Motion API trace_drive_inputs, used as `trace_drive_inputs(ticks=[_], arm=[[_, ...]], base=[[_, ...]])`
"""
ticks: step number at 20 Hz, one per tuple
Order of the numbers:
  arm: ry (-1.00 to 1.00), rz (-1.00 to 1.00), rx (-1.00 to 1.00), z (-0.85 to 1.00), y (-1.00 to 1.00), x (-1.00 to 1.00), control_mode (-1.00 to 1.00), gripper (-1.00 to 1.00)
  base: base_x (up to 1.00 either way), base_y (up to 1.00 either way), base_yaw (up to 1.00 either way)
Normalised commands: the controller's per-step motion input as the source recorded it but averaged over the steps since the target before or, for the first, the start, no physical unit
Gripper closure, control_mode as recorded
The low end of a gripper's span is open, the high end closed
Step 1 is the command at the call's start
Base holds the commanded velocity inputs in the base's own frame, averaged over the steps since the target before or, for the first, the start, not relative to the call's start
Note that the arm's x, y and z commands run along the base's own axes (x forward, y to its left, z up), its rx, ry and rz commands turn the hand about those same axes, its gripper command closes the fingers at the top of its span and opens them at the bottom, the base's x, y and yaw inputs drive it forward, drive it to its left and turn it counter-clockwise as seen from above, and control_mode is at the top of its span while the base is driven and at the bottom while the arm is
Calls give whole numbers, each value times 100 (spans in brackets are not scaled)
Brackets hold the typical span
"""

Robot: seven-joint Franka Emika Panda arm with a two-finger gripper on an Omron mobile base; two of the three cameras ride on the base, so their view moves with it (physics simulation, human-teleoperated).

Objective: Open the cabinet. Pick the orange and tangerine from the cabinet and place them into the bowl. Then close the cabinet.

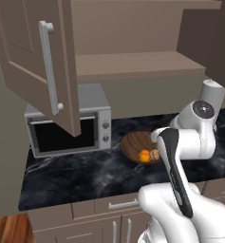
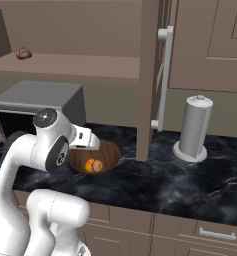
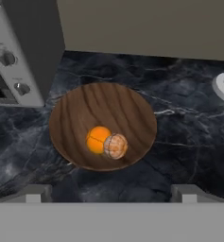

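Bowl [image 2: 92,156] with orange [image 2: 96,165], perhaps tangerine, cabinet [image 2: 151,75] open.

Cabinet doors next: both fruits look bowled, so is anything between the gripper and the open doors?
Nothing visible blocks it. The open gripper hangs above the bowl, where the orange and tangerine lie touching. The left door swings out over the microwave; the right door stands beside the bowl.

We see the wide shallow wooden bowl [image 3: 103,126] on the dark marble worktop [image 3: 179,137], just right of the silver microwave [image 1: 69,126]. In it the orange [image 3: 98,139] and the paler tangerine [image 3: 116,145] lie touching. The grey upright cylinder [image 2: 194,127] stands well right of the bowl. Above, the brown wall cabinet [image 1: 133,61] hangs with both doors open; a small round item [image 2: 23,53] sits on its shelf.
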Motion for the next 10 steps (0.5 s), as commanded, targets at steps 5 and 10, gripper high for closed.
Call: trace_drive_inputs(ticks=[5, 10], arm=[[13, 0, 0, 68, 4, -29, -100, -100], [1, 0, 0, 23, 9, -34, -100, -100]], base=[[0, 0, 0], [0, 0, 0]])
